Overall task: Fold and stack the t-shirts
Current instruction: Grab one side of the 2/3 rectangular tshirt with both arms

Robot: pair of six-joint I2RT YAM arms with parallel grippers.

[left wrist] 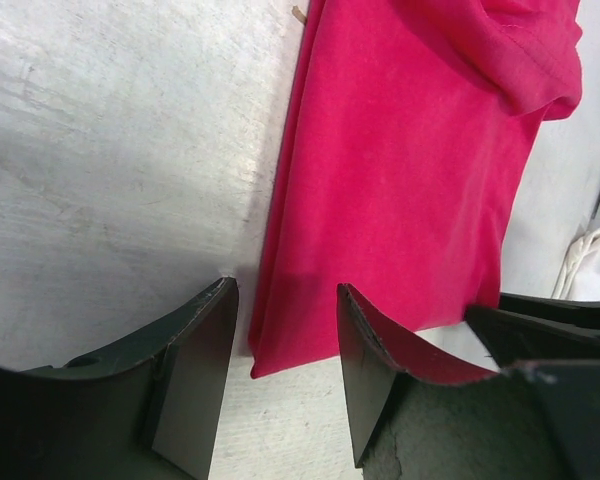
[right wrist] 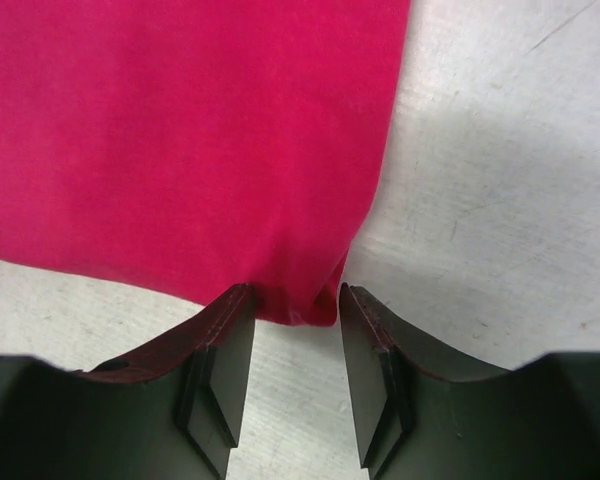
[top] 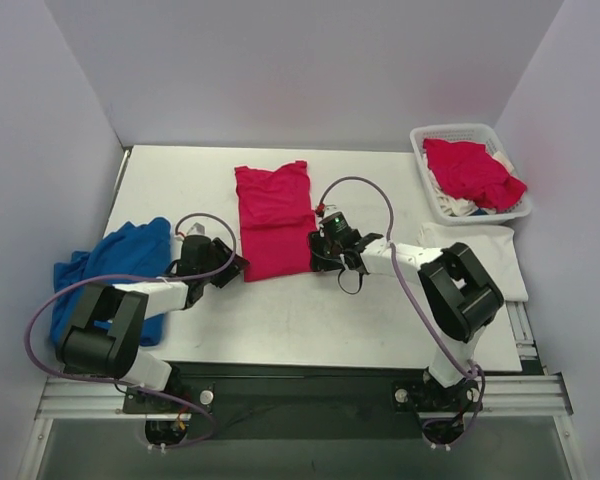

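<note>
A bright pinkish-red t-shirt point(top: 272, 222) lies flat in a long folded strip at the table's middle. My left gripper point(top: 236, 268) is open at its near left corner; in the left wrist view that corner point(left wrist: 280, 345) lies just between the fingertips of the gripper point(left wrist: 286, 300). My right gripper point(top: 320, 256) is open at the near right corner; in the right wrist view the gripper point(right wrist: 296, 298) has that corner point(right wrist: 305, 300) between its tips, the cloth point(right wrist: 180, 130) stretching away. A folded white t-shirt point(top: 485, 255) lies at the right. Another pinkish-red shirt point(top: 470, 170) is heaped in the basket.
A white lattice basket point(top: 420, 160) stands at the back right with white cloth under the red shirt. A crumpled blue cloth point(top: 120, 262) lies at the left edge beside the left arm. Grey walls close in the table on three sides.
</note>
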